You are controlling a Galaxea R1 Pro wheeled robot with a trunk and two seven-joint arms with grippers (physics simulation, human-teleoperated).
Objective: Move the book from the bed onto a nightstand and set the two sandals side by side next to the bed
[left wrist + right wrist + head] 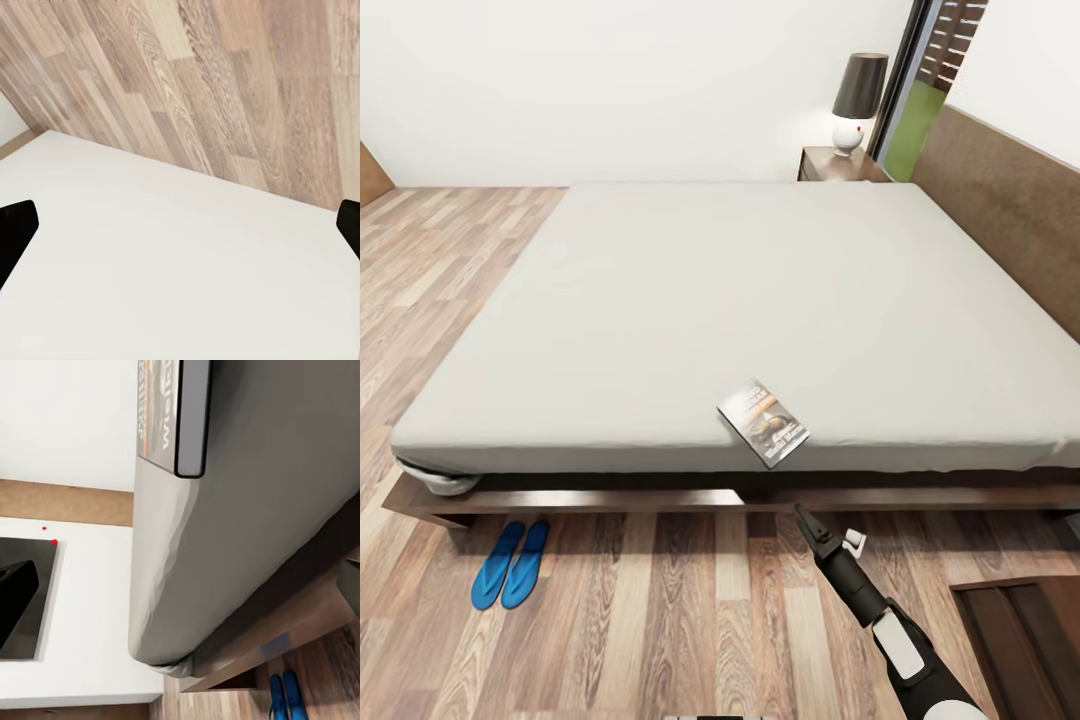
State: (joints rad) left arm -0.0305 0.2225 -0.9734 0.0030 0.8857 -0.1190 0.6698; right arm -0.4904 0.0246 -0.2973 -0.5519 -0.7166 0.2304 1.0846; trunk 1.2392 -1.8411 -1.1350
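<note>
Wood floor point(660, 600), bed point(740, 300) with book point(763, 422), head view alone shows nightstand point(830, 163)

The mattress point(760, 290) is a flat pale grey on a dark brown frame point(610, 497), with a brown headboard point(1010, 200) at upper right. The book point(764, 422) has a dark cover with white lettering and an orange band. The 2 sandals point(510, 564) at lower left are bright blue. The floor point(660, 620) is wood-grain planks in tan and brown. The lamp point(857, 100) has a dark shade over a white base. The wall point(610, 80) is white.
</note>
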